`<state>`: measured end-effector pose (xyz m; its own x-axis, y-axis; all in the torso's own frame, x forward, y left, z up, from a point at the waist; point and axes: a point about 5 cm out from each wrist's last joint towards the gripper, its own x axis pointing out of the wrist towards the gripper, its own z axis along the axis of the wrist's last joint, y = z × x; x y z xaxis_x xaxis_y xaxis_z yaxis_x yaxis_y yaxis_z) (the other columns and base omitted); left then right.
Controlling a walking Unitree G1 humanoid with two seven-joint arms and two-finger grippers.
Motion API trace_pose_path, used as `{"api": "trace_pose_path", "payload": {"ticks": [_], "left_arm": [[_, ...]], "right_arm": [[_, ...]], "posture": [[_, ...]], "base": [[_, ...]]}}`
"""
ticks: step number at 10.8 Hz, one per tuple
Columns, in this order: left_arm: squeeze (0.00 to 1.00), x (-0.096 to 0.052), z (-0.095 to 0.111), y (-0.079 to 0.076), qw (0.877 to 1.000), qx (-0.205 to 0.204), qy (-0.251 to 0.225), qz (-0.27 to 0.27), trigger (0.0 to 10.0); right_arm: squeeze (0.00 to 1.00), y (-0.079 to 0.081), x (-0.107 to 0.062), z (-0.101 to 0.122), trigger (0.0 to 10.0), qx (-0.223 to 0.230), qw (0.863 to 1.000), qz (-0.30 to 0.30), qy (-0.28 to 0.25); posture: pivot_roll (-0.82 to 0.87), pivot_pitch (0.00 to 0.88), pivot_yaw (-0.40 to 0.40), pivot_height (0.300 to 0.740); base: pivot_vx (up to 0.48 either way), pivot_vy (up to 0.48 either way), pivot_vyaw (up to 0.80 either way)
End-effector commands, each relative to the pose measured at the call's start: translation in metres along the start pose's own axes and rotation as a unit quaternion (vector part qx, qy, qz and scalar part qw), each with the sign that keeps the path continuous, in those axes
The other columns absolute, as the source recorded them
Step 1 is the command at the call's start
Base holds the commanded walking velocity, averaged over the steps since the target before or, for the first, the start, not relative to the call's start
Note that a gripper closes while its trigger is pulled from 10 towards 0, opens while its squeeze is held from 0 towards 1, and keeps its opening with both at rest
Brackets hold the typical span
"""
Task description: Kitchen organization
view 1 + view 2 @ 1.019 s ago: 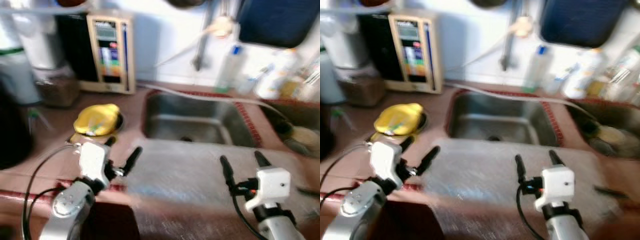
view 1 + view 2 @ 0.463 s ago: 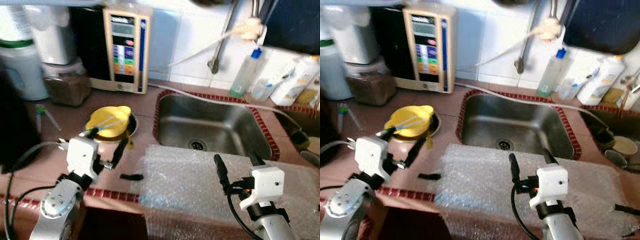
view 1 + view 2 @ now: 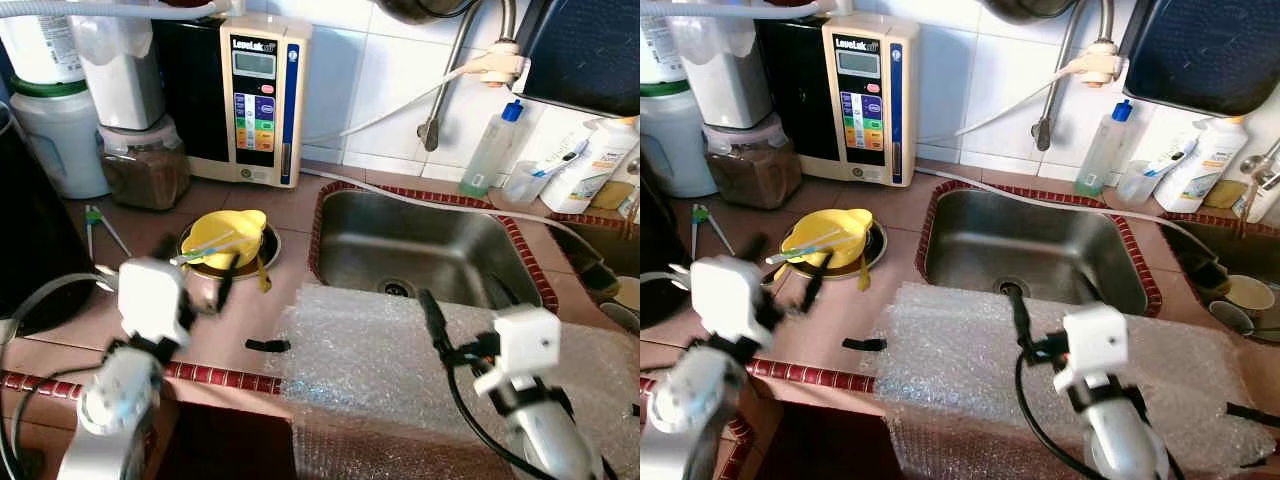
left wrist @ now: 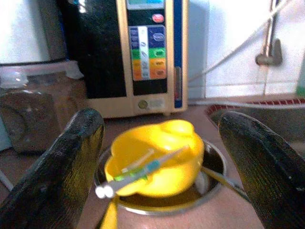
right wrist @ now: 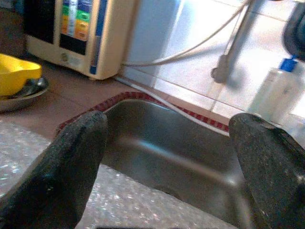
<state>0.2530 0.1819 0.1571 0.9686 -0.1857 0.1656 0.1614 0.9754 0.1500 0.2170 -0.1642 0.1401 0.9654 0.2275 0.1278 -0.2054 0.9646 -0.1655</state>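
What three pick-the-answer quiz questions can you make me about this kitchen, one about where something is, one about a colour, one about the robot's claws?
1. Where does the bubble wrap lie?
A. on the counter in front of the sink
B. on the wall
C. on the floor

2. What colour is the bowl on the metal plate?
A. blue
B. yellow
C. green

3. How are the left gripper fingers?
A. shut on a cup
B. shut on nothing
C. open

Answers: 1 A, it covers the counter edge before the sink. 2 B, it is bright yellow. 3 C, the wrist view shows a wide gap between the fingers.
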Motion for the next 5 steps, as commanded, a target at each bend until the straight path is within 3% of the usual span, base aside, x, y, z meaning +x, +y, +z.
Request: {"api": "trace_pose_path", "payload": {"ticks": [1, 3, 5], "left_arm": [[0.0, 0.005, 0.0, -0.004, 1.0, -0.006, 0.0, -0.003, 10.0], [0.0, 0.019, -0.014, -0.024, 0.998, -0.047, 0.02, -0.034, 10.0], [0.0, 0.024, -0.021, -0.036, 0.995, -0.067, 0.028, -0.074, 10.0]], "right_arm": [[0.0, 0.004, 0.003, -0.003, 10.0, 0.004, 1.0, 0.028, 0.012], [0.0, 0.013, 0.007, -0.004, 10.0, -0.007, 0.998, 0.068, 0.012], [0.0, 0.028, -0.002, -0.008, 10.0, 0.048, 0.989, 0.132, 0.039]], "posture": [[0.13, 0.0, -0.096, 0.74], [0.11, 0.0, -0.085, 0.74], [0.1, 0.0, -0.075, 0.74]], "base": [[0.0, 0.0, 0.0], [0.0, 0.0, 0.0], [0.0, 0.0, 0.0]]}}
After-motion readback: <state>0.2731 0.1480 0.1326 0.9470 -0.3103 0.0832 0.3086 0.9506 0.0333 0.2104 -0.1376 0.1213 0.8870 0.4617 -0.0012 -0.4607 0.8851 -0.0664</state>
